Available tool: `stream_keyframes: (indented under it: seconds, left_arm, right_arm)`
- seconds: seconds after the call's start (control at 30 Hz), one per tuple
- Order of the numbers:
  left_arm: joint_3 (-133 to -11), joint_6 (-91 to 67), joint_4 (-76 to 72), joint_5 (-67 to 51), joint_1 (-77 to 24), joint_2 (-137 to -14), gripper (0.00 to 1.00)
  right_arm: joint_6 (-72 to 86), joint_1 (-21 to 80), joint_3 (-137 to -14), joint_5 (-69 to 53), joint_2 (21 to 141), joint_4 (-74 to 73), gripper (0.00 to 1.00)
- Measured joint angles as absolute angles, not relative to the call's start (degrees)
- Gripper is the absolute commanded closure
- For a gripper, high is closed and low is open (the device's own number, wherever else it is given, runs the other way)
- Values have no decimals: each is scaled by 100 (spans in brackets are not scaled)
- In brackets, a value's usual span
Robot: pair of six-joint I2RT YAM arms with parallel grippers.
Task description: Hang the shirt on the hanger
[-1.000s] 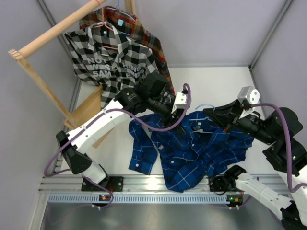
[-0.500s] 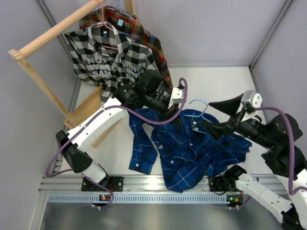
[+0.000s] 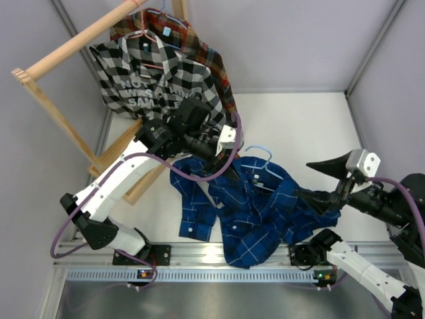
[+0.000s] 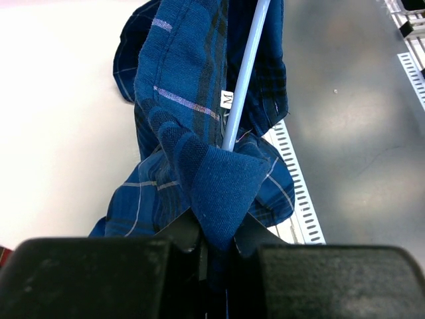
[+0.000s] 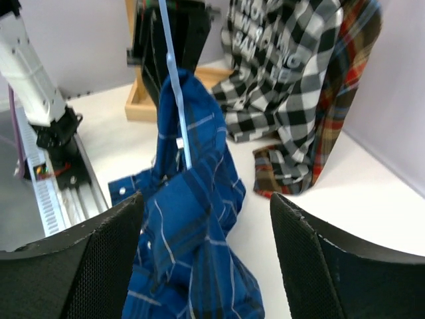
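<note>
The shirt (image 3: 255, 209), dark blue plaid, hangs bunched from its collar and trails over the white table; the same shirt (image 4: 179, 73) fills the left wrist view. The light-blue hanger (image 3: 260, 158) sticks out of the collar, and the hanger's wire (image 4: 244, 73) runs down into the fold of cloth. My left gripper (image 3: 222, 151) is shut on that collar fold, seen close up at the left gripper (image 4: 216, 229). My right gripper (image 3: 307, 179) stands open to the right of the shirt, nothing between its fingers. In the right wrist view the right gripper (image 5: 206, 199) faces the shirt (image 5: 192, 232) and hanger (image 5: 174, 86).
A wooden rack (image 3: 66, 50) stands at the back left. On it hang a black-and-white checked shirt (image 3: 156, 86) on a pinkish hanger (image 3: 149, 34) and a red-brown plaid shirt (image 3: 214, 66). A metal rail (image 3: 199, 256) runs along the near edge.
My right gripper opened, let go and drew back to the right. My left gripper shut on the shirt collar and pulled it with the hanger to the left.
</note>
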State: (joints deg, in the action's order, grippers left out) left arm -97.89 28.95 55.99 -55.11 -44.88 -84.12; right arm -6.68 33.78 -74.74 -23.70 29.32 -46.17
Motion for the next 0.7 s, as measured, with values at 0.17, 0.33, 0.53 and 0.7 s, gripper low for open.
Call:
stream_keyframes:
  seconds: [0.17, 0.33, 0.53, 0.7]
  left_arm:
    - [-9743, 2934, 5708, -5594, -4488, -8270, 100]
    - [-9734, 2945, 5741, -5583, -4488, -8158, 100]
    - [-9959, 3024, 6106, -5500, -4488, -8149, 100]
    - [-10287, 3063, 6318, -5485, -4488, -8149, 100]
  right_arm:
    - [-904, 3522, -7474, -2475, 3203, -5057, 40]
    - [-1031, 3529, -7467, -2683, 3380, -5330, 42]
    - [-1199, 3575, -7467, -2545, 3085, -5616, 53]
    - [-1345, 3688, -7415, -2351, 2897, -5741, 55]
